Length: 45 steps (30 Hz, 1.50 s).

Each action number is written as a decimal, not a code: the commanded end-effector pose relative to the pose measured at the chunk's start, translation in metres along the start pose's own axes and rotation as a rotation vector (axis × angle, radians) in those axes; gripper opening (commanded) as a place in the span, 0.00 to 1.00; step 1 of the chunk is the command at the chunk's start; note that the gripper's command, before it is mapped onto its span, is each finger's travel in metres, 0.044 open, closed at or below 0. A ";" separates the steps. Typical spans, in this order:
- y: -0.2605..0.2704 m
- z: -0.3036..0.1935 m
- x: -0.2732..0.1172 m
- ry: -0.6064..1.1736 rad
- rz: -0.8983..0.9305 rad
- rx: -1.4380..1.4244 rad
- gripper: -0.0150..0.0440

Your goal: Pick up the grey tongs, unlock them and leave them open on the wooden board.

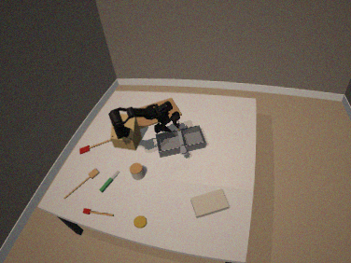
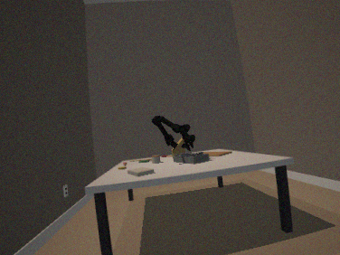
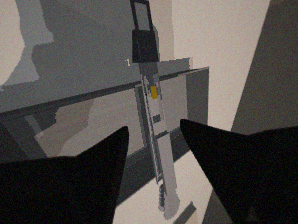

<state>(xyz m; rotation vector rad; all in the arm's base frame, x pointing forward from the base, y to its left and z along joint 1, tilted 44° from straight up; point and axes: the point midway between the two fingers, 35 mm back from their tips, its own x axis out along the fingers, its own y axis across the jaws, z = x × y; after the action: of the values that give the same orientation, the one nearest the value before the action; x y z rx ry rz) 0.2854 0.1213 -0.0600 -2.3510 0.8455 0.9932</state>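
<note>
The grey tongs [image 1: 183, 144] [image 3: 156, 110] lie across the middle of the roasting tin [image 1: 170, 153] [image 2: 199, 158] [image 3: 197, 92], their arms close together. In the wrist view the dark block and loop are at the top, the rounded tips at the bottom beyond the tin's wall. My gripper [image 3: 154, 126] [image 1: 170, 129] [image 2: 190, 146] is open and empty, above the tin, its fingers apart on either side of the tongs' line in the wrist view and not touching them. The wooden board [image 1: 175, 107] [image 2: 220, 154] lies behind the tin, partly hidden by the arm.
A wooden block [image 1: 126, 141] stands left of the tin, under the arm. A lidded jar [image 1: 136, 172], a green-handled tool [image 1: 106, 185], a wooden spatula [image 1: 93, 173], two red-headed tools [image 1: 84, 149] [image 1: 87, 211], a yellow disc [image 1: 140, 221] and a pale slab [image 1: 210, 203] lie farther off.
</note>
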 end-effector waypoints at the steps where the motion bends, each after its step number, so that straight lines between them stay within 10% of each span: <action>1: -0.002 0.001 0.002 0.003 0.004 -0.020 0.69; 45: -0.007 0.002 0.062 0.004 0.004 -0.019 0.69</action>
<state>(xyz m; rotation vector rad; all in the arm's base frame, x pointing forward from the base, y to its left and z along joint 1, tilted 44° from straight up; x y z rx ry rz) 0.3224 0.1064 -0.1017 -2.3662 0.8479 0.9956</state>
